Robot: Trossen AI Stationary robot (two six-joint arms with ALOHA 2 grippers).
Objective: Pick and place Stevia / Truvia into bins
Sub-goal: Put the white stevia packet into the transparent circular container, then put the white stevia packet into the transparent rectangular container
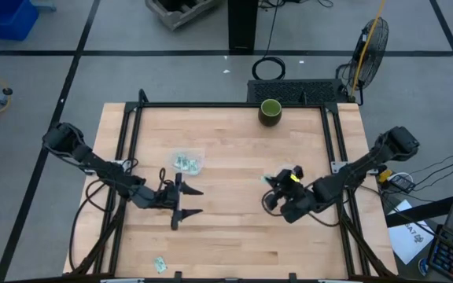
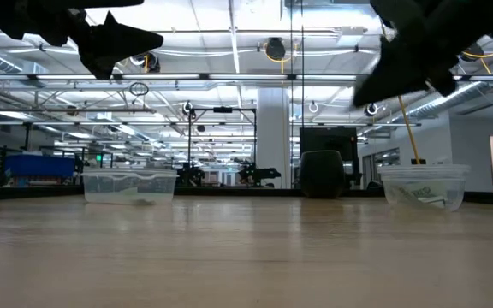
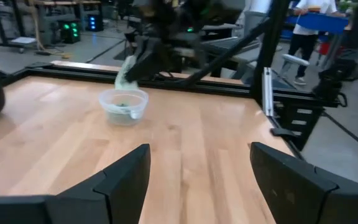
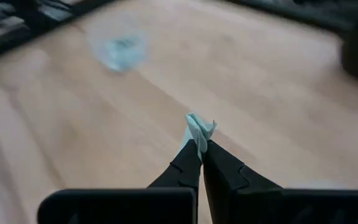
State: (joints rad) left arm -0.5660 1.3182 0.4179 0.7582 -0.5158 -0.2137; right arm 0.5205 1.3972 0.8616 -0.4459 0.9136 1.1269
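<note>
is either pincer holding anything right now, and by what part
The right pincer is shut on a pale green sachet, pinching its lower end. The left pincer is open and holds nothing.

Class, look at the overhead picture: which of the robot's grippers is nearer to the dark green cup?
The right. The right gripper, shut on a sachet, is below the dark green cup; the left gripper is farther, down-left, open.

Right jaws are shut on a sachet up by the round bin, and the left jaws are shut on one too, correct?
Not quite. The left gripper is open and empty, as the left wrist view shows. The right gripper is indeed shut on a sachet near the round bin.
</note>
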